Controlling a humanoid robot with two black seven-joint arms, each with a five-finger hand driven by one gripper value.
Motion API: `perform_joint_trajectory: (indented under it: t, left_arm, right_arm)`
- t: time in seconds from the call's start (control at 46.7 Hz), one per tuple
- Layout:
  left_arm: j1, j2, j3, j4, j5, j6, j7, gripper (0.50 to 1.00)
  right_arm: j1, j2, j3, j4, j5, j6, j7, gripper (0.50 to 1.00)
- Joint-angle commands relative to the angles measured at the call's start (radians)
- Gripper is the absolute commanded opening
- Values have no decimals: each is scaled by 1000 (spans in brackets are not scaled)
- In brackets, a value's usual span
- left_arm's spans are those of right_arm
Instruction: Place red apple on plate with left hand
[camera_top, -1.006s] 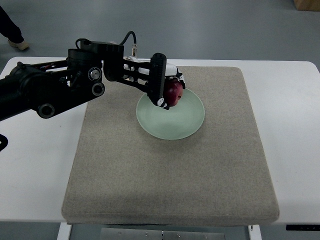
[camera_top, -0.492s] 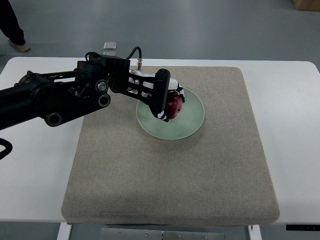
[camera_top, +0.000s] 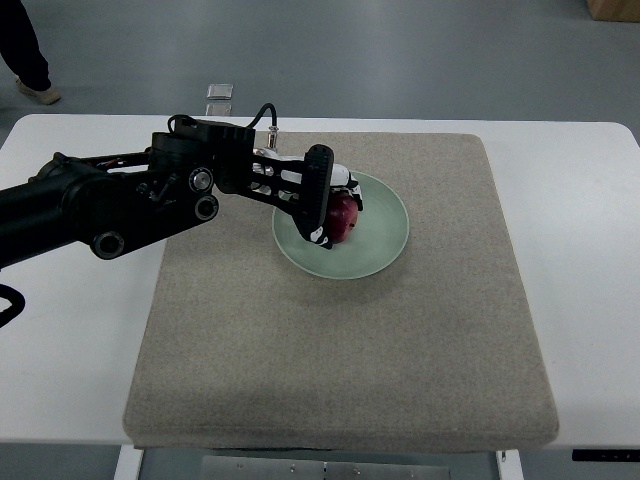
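A red apple (camera_top: 344, 216) sits low over the pale green plate (camera_top: 382, 242), just left of its middle, and seems to touch it. My left hand (camera_top: 328, 203) reaches in from the left on a black arm. Its black and white fingers (camera_top: 318, 190) are curled around the apple's left and top sides. Most of the apple's left half is hidden by the fingers. The right arm does not show in the top view.
The plate lies on a beige mat (camera_top: 340, 340) that covers the middle of a white table (camera_top: 580, 300). On the grey floor behind are a person's shoe (camera_top: 35, 88), a small clear packet (camera_top: 220, 92) and a box corner (camera_top: 612, 8).
The left hand has lowered the apple from above the plate's far rim down onto the plate. The arm has drawn slightly left.
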Motion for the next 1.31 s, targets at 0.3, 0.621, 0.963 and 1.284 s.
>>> perform_joint_trajectory:
  t: [0.3,0.621,0.963,1.284]
  left_arm:
    - [22,-2,0,-5,-2,54,0,906]
    - [8,-5,-2,-16,-22,43,-1,992]
    - [0,12,-31,-16,-22,55,0,994]
    - [20,72,-318,-7,-26,61,0,994]
  right_arm:
    - [0,0,0,-1,0,0,0,930]
    - [0,0,0,-1,0,0,0,930]
    - [0,0,0,1,0,0,0,930]
    - [0,0,0,1,0,0,0,930]
